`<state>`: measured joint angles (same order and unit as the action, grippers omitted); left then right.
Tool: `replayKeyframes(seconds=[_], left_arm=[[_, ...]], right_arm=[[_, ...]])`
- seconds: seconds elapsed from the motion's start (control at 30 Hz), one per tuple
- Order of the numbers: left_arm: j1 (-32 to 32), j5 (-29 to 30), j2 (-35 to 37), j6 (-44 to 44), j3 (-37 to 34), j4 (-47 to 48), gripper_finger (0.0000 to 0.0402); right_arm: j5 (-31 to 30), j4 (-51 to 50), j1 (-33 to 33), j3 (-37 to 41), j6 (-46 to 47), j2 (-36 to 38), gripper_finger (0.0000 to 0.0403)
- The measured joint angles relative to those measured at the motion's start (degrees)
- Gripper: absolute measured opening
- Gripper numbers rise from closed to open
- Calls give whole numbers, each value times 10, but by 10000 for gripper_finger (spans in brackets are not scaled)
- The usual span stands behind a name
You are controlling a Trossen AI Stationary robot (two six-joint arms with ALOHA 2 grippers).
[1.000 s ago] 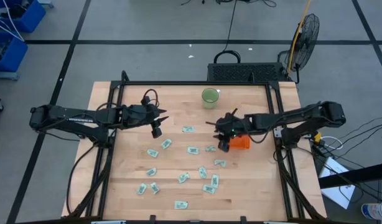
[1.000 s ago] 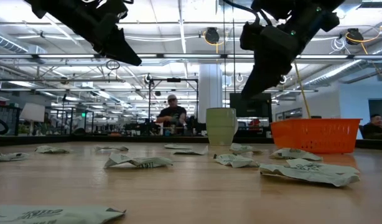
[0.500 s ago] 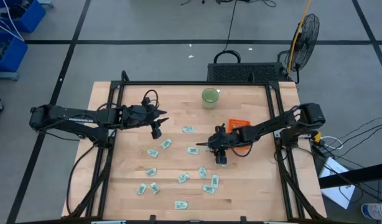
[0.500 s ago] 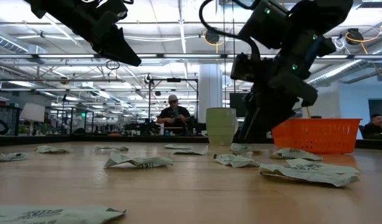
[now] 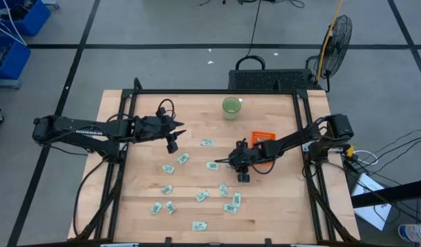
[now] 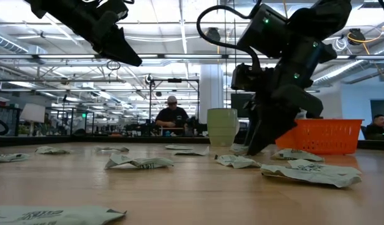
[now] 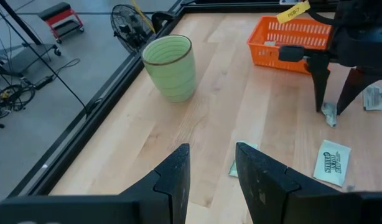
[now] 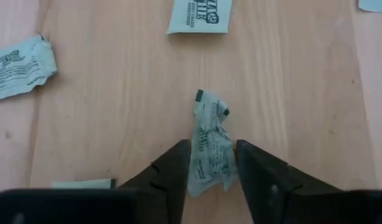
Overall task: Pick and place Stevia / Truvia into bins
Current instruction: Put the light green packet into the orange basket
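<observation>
Several pale green and white sachets (image 5: pixel 200 196) lie flat and scattered on the wooden table. My right gripper (image 5: pixel 233 163) is down at the table, left of the orange bin (image 5: pixel 264 138). It is open, and its fingers stand on either side of one crumpled sachet (image 8: pixel 209 149), which also shows in the left wrist view (image 7: pixel 329 114). My left gripper (image 5: pixel 175 134) hovers open above the table's left half, high over the sachets (image 6: pixel 120 53), and touches nothing. My right gripper comes from above, pointing down, with one finger (image 8: pixel 172 171) on each long side of the crumpled sachet (image 8: pixel 211 134). The sachet lies on the table between the fingertips. Whether the fingers touch it, I cannot tell.
A round green cup (image 5: pixel 231 107) stands near the far edge, beyond the bin. Another sachet (image 5: pixel 212 165) lies just left of my right gripper, and more lie toward the near edge (image 5: pixel 199 226). Black frame rails run along the table's sides. People sit in the room behind.
My right gripper has moved from beside the orange bin toward the table's left and near side. It has come down from high above to the tabletop, over the crumpled sachet.
</observation>
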<state>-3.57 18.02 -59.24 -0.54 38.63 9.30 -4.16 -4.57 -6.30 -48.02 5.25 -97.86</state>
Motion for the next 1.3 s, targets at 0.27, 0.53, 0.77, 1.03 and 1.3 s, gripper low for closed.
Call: replayKeyframes(seconds=[0.27,0.53,0.77,1.03,1.3], left_arm=[[0,0,0,0,0,0,136],[0,0,0,0,0,-1,136],[0,0,0,1,0,0,136],[0,0,0,8,0,-1,136],[0,1,0,14,0,-29,136]], right_arm=[[-29,-4,12,1,17,39,12],[-179,-154,13,-34,23,179,23],[-212,-408,25,-17,219,284,19],[-161,-329,51,94,229,290,26],[-120,-199,107,153,164,284,45]])
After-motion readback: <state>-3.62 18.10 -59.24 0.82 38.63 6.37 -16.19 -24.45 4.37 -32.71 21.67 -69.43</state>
